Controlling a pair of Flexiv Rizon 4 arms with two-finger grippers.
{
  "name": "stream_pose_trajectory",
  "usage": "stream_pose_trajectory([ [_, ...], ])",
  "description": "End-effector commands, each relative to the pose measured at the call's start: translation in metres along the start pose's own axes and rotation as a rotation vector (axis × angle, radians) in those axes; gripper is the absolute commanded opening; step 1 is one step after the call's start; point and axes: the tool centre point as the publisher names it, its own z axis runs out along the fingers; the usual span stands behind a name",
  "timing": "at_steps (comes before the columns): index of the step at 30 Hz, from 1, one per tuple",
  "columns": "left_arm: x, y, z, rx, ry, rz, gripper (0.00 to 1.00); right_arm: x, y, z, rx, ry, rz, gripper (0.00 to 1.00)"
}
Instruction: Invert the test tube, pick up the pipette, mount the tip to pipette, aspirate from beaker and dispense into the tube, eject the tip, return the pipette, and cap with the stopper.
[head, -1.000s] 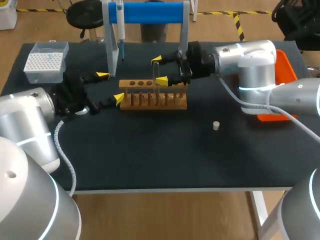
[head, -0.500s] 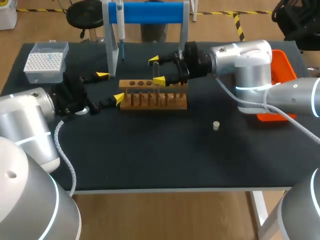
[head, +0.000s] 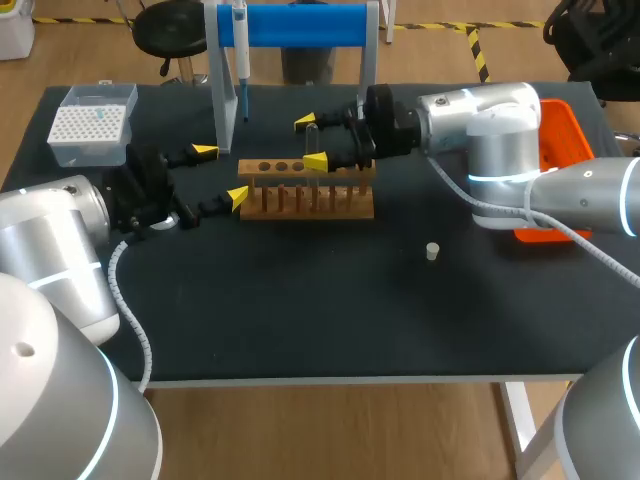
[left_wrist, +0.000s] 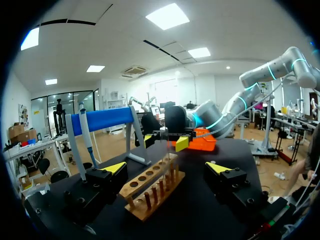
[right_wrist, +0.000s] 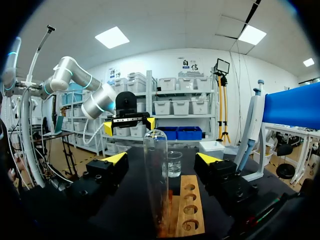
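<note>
Fingers of right hand (head: 312, 142) spread either side of tube (right_wrist: 156, 175), not touching. Tube upright in rack (head: 306, 195), round end up. Left hand (head: 221, 175) open at rack's left end. Stopper (head: 432, 251) on table (head: 300, 310).

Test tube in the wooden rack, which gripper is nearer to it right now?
Right. The right gripper straddles the test tube, fingers open and clear of it; the left gripper sits open at the wooden rack's opposite end.
</note>
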Motion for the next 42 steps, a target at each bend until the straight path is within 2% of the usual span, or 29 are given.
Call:
stream_pose_trajectory([
  [1, 0.002, 0.0, 0.001, -0.001, -0.01, 0.001, 1.0, -0.002, -0.001, 0.0, 0.0, 0.006, 0.001, 0.45],
  [5, 0.002, 0.0, 0.001, -0.001, -0.01, 0.001, 1.0, -0.001, -0.002, 0.0, 0.0, 0.004, 0.001, 0.43],
  [8, 0.002, 0.0, 0.001, -0.001, -0.01, 0.001, 1.0, -0.001, -0.001, 0.0, -0.001, 0.004, 0.002, 0.38],
  [12, 0.002, 0.0, 0.001, -0.001, -0.01, 0.001, 1.0, 0.001, -0.001, -0.001, 0.0, 0.005, 0.003, 0.22],
  [15, 0.002, 0.0, 0.001, -0.001, -0.01, 0.001, 1.0, 0.002, 0.0, -0.002, -0.002, 0.004, 0.004, 0.0],
  [42, 0.002, 0.0, 0.001, -0.001, -0.01, 0.001, 1.0, 0.0, 0.018, -0.007, -0.01, -0.016, -0.005, 0.0],
])
